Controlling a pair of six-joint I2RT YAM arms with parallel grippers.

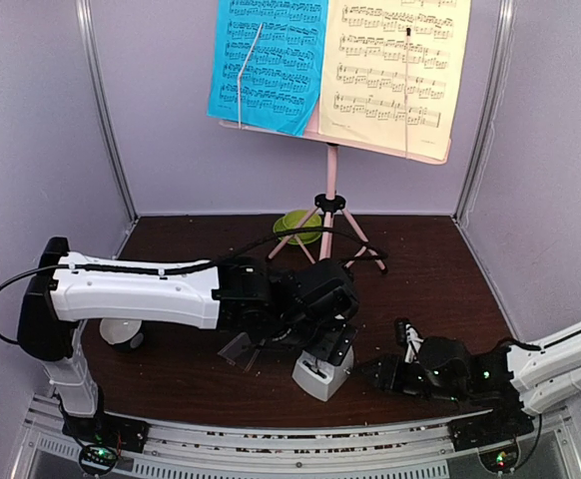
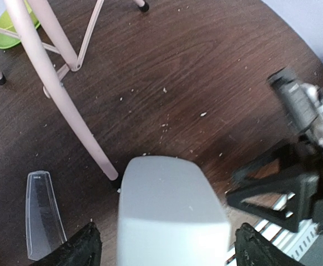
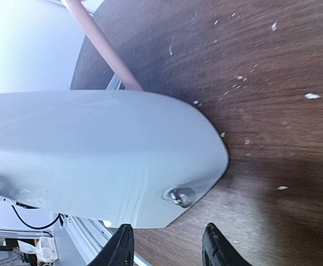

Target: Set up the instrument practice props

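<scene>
The left gripper (image 2: 170, 246) hangs over the white metronome (image 2: 172, 210) with its two fingers (image 2: 84, 248) spread wide, one on each side of the body, a thin gap showing at either side, so it holds nothing. The metronome sits on the dark wooden table (image 1: 420, 279), near the front and between the two arms. Just to its left the clear cover (image 2: 41, 213) lies flat on the wood, apart from it. The right gripper (image 3: 170, 246) comes in low from the metronome's right, its fingers partly apart with only bare table between them and the white body just ahead. Behind stands the pink music stand (image 1: 328, 190), carrying a blue sheet (image 1: 266, 60) and a yellow sheet (image 1: 395, 65) side by side. A green dish sits by its legs, and a small bowl (image 1: 121, 331) rests at the far left.
</scene>
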